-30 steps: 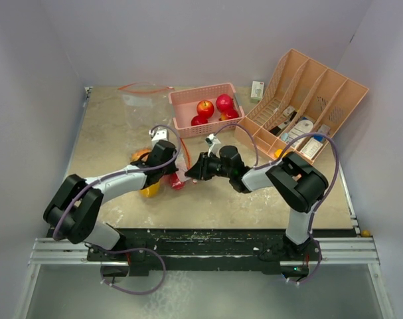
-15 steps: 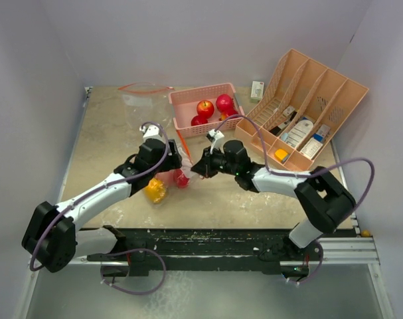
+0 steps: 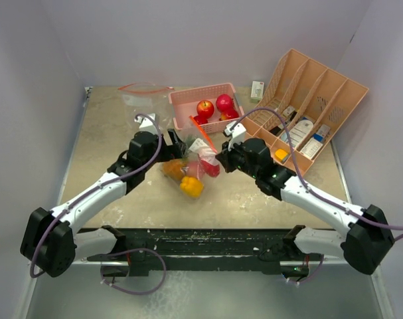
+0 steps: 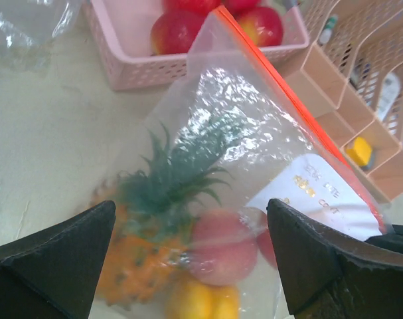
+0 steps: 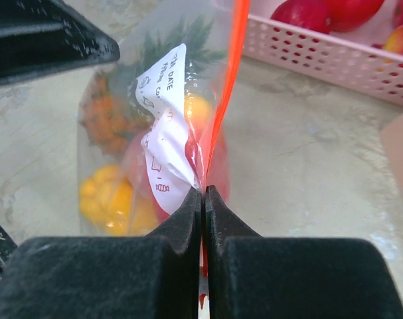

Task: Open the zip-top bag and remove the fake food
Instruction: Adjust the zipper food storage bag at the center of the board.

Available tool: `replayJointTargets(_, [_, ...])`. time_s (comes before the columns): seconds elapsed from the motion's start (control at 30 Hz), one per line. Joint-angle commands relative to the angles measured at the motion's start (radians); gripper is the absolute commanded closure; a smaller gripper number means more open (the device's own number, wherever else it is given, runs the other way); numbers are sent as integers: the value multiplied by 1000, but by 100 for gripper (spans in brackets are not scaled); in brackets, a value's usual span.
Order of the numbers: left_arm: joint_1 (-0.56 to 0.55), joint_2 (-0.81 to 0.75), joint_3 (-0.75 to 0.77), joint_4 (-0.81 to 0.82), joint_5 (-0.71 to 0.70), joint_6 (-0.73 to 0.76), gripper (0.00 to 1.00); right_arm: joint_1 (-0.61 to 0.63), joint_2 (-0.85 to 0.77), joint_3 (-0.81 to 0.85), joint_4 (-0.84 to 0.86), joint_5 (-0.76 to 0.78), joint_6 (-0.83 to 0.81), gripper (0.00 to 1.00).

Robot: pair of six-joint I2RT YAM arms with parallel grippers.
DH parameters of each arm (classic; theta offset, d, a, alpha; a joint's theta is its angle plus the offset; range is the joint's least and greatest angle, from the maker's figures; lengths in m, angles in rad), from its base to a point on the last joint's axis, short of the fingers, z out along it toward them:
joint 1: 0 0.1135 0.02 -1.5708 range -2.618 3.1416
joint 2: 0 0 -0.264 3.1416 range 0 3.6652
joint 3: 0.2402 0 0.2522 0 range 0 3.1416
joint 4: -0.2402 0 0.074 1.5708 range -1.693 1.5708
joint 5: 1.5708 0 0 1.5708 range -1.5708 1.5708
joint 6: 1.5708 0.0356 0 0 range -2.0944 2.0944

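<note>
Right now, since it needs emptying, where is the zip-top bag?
In the top view, the zip-top bag is mid-table in front of the pink basket, its edge pinched by the right gripper.

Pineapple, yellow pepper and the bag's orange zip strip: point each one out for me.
pineapple (image 4: 155, 222), left wrist view, base of its green crown.
yellow pepper (image 3: 191, 187), top external view, middle of its body.
orange zip strip (image 5: 226, 100), right wrist view, midway along its visible length.

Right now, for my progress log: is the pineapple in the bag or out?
In: the pineapple shows through the clear plastic of the bag.
</note>
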Motion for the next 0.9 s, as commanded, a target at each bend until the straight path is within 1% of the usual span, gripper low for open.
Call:
replayJointTargets(0.0, [77, 23, 47, 206, 169, -27, 1, 0, -73, 12, -43, 109, -78, 100])
replayJointTargets(0.1, [144, 93, 41, 352, 316, -37, 1, 1, -99, -21, -20, 93, -81, 100])
replayJointTargets(0.2, [194, 173, 15, 606, 498, -40, 1, 1, -135, -59, 3, 75, -90, 100])
replayJointTargets(0.27, [206, 224, 6, 759, 618, -9, 1, 1, -155, -79, 5, 59, -105, 100])
replayJointTargets(0.33, [220, 285, 14, 878, 727, 13, 1, 0, -178, -93, 3, 37, -123, 100])
replayJointTargets(0.4, [259, 358, 47, 984, 847, -3, 1, 1, -199, -102, 3, 23, -133, 100])
replayJointTargets(0.47, [307, 449, 94, 1102, 973, -63, 1, 0, -212, -106, 5, 1, -133, 100])
replayJointTargets(0.53, [346, 557, 137, 1289, 1093, -174, 1, -1, -221, -107, 5, -30, -135, 100])
replayJointTargets(0.6, [365, 656, 189, 1487, 1171, -306, 1, 0, -228, -105, -5, -40, -148, 100])
replayJointTargets(0.63, [367, 695, 212, 1556, 1190, -357, 1, 0, -233, -101, -16, -35, -154, 100])
replayJointTargets(0.67, [366, 730, 235, 1598, 1200, -387, 1, 0, -236, -99, -21, -26, -159, 100])
replayJointTargets(0.73, [362, 762, 253, 1621, 1193, -394, 1, 1, -242, -91, -37, -20, -168, 100])
replayJointTargets(0.87, [351, 768, 258, 1540, 1177, -298, 1, 2, -253, -74, -48, -78, -172, 100])
